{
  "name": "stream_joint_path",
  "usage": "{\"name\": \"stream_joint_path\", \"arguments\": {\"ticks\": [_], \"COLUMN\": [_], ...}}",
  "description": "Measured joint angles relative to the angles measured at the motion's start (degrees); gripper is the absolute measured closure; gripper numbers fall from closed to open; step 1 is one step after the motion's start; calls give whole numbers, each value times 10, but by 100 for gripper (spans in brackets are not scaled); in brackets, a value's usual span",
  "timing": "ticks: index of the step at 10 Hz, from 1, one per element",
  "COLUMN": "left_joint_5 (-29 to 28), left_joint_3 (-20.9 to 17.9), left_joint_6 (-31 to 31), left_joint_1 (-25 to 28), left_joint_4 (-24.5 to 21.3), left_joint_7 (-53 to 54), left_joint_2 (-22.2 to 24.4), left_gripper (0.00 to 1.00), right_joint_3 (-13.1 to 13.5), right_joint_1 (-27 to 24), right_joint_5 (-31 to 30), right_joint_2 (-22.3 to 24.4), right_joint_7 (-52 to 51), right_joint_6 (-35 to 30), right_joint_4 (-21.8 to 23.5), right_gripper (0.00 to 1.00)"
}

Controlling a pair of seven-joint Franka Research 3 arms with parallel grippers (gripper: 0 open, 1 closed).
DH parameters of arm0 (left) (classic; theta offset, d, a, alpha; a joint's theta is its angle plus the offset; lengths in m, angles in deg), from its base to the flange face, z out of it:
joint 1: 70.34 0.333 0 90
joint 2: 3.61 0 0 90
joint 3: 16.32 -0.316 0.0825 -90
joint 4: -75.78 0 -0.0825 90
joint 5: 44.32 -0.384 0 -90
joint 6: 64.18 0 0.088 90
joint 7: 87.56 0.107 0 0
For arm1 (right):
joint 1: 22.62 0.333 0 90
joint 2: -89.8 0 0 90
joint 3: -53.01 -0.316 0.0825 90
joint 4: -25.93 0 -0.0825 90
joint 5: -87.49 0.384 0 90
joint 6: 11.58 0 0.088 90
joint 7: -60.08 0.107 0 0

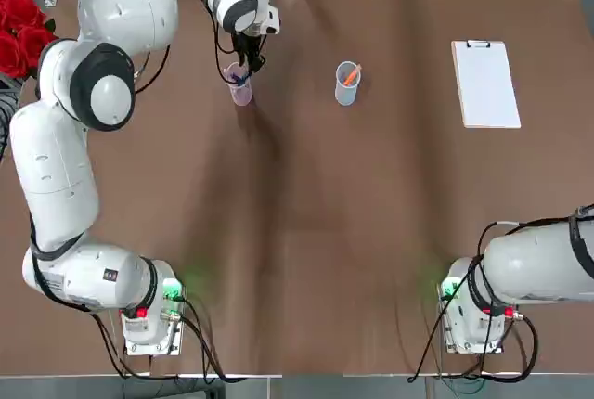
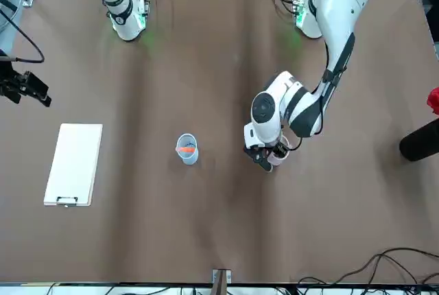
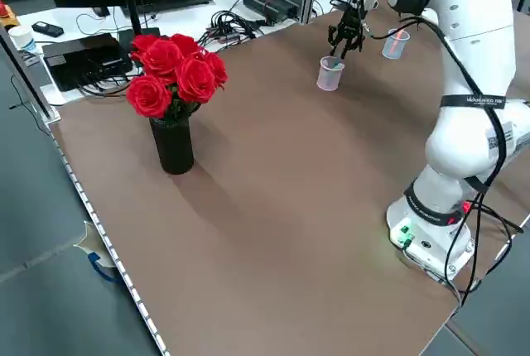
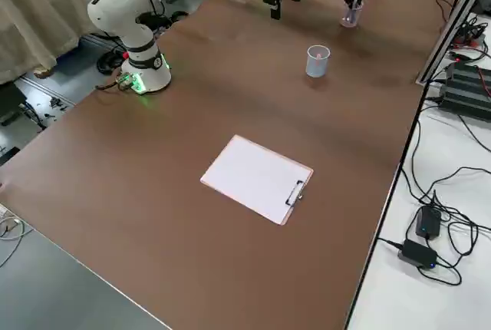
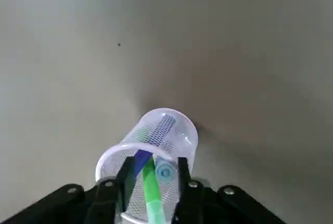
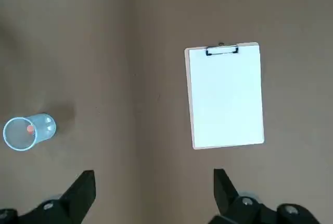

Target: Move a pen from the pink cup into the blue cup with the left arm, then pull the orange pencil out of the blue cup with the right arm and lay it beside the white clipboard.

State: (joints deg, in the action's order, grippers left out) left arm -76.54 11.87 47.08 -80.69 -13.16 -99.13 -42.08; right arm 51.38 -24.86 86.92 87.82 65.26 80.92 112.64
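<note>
L gripper (image 1: pixel 249 57), fingers apart, works over pink cup (image 1: pixel 240 89), upper L of top view; R gripper (image 6: pixel 155 195) spread, lower R. Orange pencil (image 1: pixel 352 75) tilts toward upper R in blue cup (image 1: pixel 347 87).

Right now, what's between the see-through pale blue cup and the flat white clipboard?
Just bare brown table. The top view shows nothing standing or lying between the see-through pale blue cup and the flat white clipboard.

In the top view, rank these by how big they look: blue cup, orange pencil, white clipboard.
1. White clipboard, clearly largest.
2. Blue cup.
3. Orange pencil, the smallest; only the part sticking up from the cup can be judged.
</note>
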Motion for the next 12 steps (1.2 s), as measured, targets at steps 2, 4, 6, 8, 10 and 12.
{"name": "stream_joint_path", "arguments": {"ticks": [2, 4, 6, 8, 10, 12], "left_joint_5": [-1, -4, -5, -5, -5, -5], "left_joint_3": [0, 0, 0, 0, 9, 13], "left_joint_6": [0, 0, 0, 0, 0, -1], "left_joint_1": [0, 0, 0, 1, 6, 8], "left_joint_4": [0, 0, 0, 3, 6, 9], "left_joint_7": [0, 0, 0, 0, -1, -1], "left_joint_2": [0, 0, 0, 1, 15, 49], "left_gripper": [72, 83, 84, 84, 84, 84], "right_joint_3": [0, 0, 0, 0, 0, 0], "right_joint_1": [0, 0, 0, 0, 0, 0], "right_joint_5": [0, 0, 0, 0, 0, 0], "right_joint_2": [0, 0, 0, 0, 0, 0], "right_joint_7": [0, 0, 0, 0, 0, 0], "right_joint_6": [0, 0, 0, 0, 0, 0], "right_joint_4": [0, 0, 0, 0, 0, 0], "right_gripper": [0, 0, 0, 0, 0, 0]}}
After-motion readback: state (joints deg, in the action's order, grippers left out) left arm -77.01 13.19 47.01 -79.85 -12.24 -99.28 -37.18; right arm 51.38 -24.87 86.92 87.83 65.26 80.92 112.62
